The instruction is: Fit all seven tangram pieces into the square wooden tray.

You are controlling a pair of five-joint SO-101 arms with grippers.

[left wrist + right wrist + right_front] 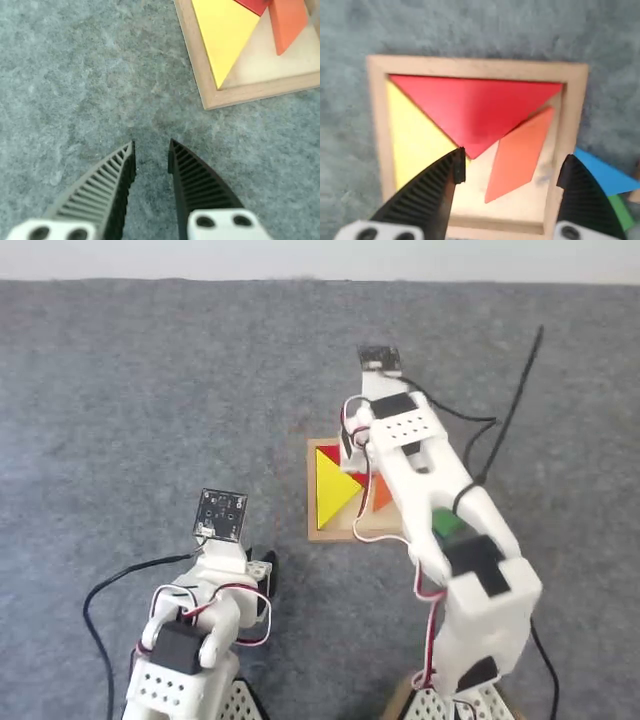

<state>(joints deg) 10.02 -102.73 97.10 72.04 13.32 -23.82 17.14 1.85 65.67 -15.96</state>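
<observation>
The square wooden tray (312, 531) lies mid-table, and my right arm reaches over it. Inside it lie a big yellow triangle (335, 490), a big red triangle (475, 107) and an orange parallelogram (517, 155) that leans on the red one. My right gripper (514, 167) hangs open above the tray, its fingers wide on either side of the orange piece and holding nothing. A blue piece (602, 175) and a green piece (620, 212) lie on the cloth just outside the tray's rim. My left gripper (151, 150) is open by a narrow gap over bare cloth, short of the tray's corner (210, 97).
Grey cloth (150, 390) covers the table, with wide free room to the left and behind the tray. Cables trail from both arms, one (520, 390) running off past the right arm. Part of the tray floor (470, 192) is bare wood.
</observation>
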